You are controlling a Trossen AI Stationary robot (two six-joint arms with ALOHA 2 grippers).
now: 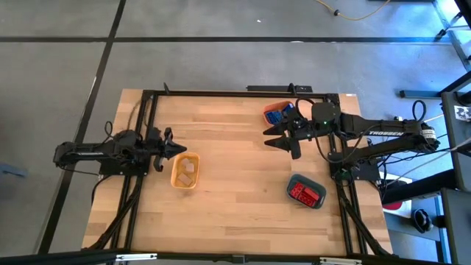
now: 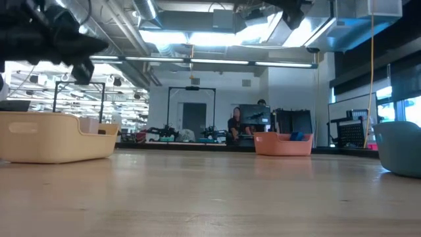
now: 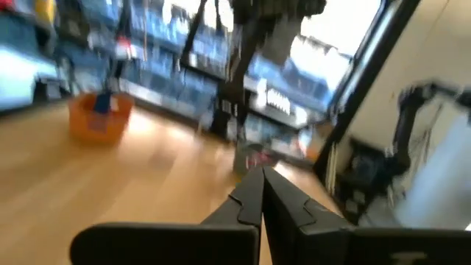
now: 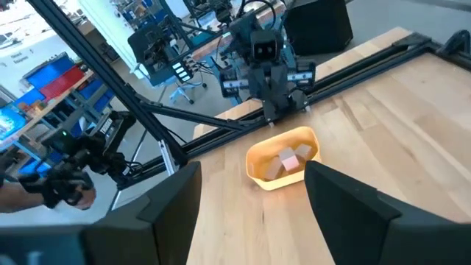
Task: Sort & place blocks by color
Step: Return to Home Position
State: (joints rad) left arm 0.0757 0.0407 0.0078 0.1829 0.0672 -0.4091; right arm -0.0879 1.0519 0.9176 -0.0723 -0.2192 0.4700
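The left gripper (image 1: 176, 149) was held just beside the yellow tray (image 1: 175, 175), jaws pressed together on nothing, and beige blocks (image 1: 188, 168) were seen lying in that tray. Further right, blue blocks (image 1: 283, 114) were seen in the orange tray (image 1: 269, 112), the right gripper (image 1: 270, 139) was held beside it with jaws spread wide and empty, and red blocks (image 1: 305, 193) were seen in the slate tray (image 1: 292, 182).

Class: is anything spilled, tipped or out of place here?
Nothing stands out. Beige blocks lie in the yellow tray, blue blocks in the orange tray, red blocks in the slate-blue tray, all upright. The left claw, shut, hangs by the yellow tray; the right claw, open, by the orange.
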